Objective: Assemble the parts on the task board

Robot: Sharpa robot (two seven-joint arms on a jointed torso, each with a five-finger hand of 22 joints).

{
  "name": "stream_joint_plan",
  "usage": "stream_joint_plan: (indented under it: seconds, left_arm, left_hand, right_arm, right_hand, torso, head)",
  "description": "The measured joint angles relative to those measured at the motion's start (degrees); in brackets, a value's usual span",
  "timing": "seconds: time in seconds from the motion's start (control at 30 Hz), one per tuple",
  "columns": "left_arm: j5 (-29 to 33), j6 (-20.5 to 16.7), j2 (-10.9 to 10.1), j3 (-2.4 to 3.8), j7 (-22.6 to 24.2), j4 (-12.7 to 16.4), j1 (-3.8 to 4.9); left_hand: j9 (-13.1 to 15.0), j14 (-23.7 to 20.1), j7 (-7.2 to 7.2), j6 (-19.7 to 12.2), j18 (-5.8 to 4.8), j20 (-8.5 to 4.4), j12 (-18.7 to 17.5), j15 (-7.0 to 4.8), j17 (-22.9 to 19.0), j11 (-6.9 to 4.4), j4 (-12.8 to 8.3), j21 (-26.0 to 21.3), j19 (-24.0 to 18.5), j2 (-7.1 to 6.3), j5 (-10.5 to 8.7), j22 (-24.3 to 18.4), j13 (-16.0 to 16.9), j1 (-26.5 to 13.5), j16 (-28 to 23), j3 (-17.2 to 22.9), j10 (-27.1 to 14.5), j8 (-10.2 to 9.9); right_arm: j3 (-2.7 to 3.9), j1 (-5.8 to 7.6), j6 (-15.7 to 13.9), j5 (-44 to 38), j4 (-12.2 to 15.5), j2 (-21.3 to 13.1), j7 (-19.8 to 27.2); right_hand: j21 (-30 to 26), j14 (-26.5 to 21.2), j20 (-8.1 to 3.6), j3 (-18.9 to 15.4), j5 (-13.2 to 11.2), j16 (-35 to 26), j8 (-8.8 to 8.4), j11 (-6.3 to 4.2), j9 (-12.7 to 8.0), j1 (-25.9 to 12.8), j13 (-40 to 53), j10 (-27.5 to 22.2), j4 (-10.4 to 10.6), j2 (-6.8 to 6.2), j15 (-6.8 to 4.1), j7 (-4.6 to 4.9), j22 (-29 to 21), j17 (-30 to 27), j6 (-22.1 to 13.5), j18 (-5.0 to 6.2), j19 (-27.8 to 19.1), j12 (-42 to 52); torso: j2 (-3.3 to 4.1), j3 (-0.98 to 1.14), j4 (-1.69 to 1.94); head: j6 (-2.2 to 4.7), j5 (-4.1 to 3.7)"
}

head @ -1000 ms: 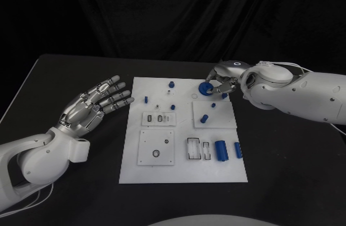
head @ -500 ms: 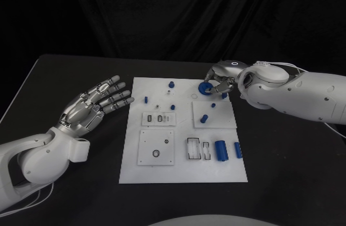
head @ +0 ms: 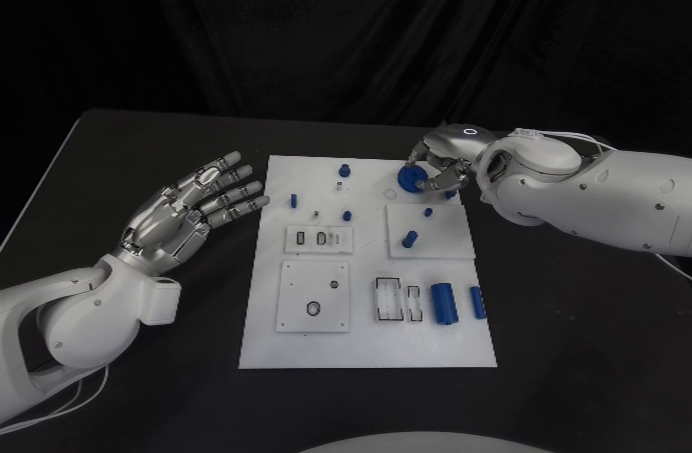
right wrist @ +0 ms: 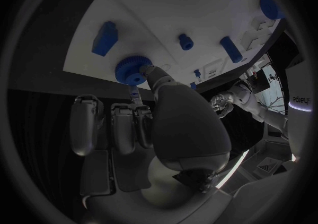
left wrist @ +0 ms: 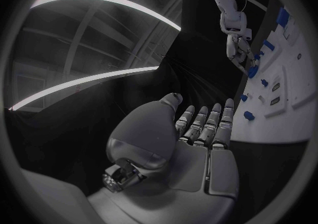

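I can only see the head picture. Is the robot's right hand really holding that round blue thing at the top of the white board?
Observer: Yes. In the right wrist view the right hand has fingertips on the blue gear, pinching its toothed edge.
Operator: Is the blue thing lifted up?
Observer: I cannot tell; it sits close over the task board.
Operator: What about the other hand?
Observer: The left wrist view shows the left hand with fingers straight and an empty palm.
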Motion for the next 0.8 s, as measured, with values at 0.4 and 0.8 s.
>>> stream_joint_plan:
  seconds: [0.4, 0.8]
  left_arm:
    - [0.0, 0.1, 0.1, 0.0, 0.0, 0.0, 0.0]
    - [0.0, 0.4, 0.8, 0.0, 0.0, -0.6, -0.01]
  left_hand:
    - [0.0, 0.0, 0.0, 0.0, 0.0, 0.0, 0.2, 0.0, 0.0, 0.2, 0.0, 0.0, 0.0, 0.08, 0.0, 0.0, 0.1, -0.5, 0.4, 0.3, 0.2, 0.0]
    - [0.0, 0.0, 0.0, 0.0, 0.0, 0.0, 0.2, 0.0, 0.0, 0.2, -0.1, 0.0, 0.0, 0.08, 0.0, 0.0, 0.0, -0.5, 0.4, 0.5, 0.2, 0.0]
  right_arm:
    - [0.04, 2.24, -2.6, -0.7, 5.0, 2.5, 1.2]
    - [0.02, 2.4, -2.5, -0.9, 2.3, 7.8, 2.3]
  right_hand:
    - [0.7, 0.0, -0.05, 0.3, -2.7, 0.0, 2.36, 0.0, 0.0, -2.1, 0.0, 0.0, 0.2, 0.16, 0.0, -0.74, 0.0, 0.0, -0.7, 0.0, 0.5, 0.0]
    - [0.7, 0.0, -0.05, 0.4, -4.7, 0.0, 4.7, 0.0, 0.0, -2.5, 0.0, 0.0, 0.6, -0.03, 0.01, -0.92, 0.0, 0.0, -1.5, 0.0, 0.5, 0.0]
  torso:
    - [-0.01, -0.02, 0.0]
    - [-0.02, -0.06, 0.02]
  head:
    - [-0.01, 0.39]
    - [0.32, 0.12]
